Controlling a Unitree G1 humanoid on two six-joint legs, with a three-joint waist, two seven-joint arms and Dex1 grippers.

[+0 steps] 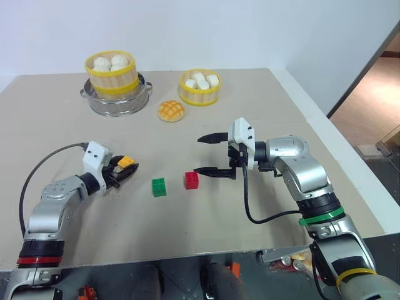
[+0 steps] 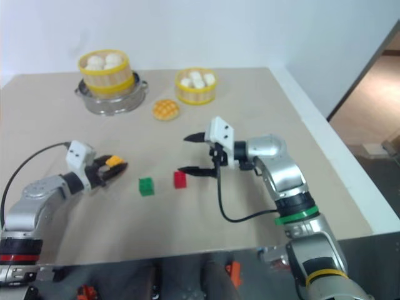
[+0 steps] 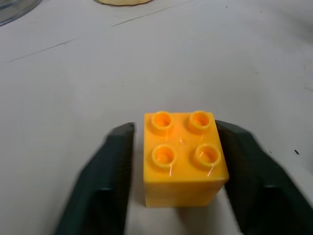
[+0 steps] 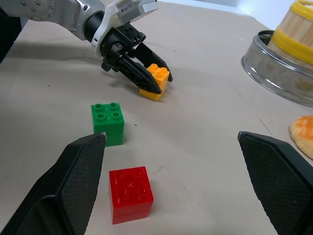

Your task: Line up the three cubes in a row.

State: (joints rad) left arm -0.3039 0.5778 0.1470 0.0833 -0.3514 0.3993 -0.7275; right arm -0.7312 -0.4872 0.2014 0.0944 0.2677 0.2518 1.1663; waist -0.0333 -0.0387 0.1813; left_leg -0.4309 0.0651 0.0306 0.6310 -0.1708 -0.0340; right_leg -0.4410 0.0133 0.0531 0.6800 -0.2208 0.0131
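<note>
My left gripper (image 1: 125,170) is shut on the orange-yellow cube (image 3: 183,156), one black finger against each side, studs facing up, low over the table at the left. The right wrist view has that cube (image 4: 155,81) at the table surface. The green cube (image 1: 159,187) and the red cube (image 1: 191,180) stand close together on the table, to the right of the held cube. Just right of the red cube, my right gripper (image 1: 209,154) hovers open, pointing left with nothing between its fingers.
At the back left, a yellow steamer of white buns (image 1: 111,72) sits on a metal pot (image 1: 117,103). A second steamer (image 1: 200,87) stands at the back middle, with a golden bun (image 1: 170,111) in front of it. The table's right edge (image 1: 350,156) runs beside my right arm.
</note>
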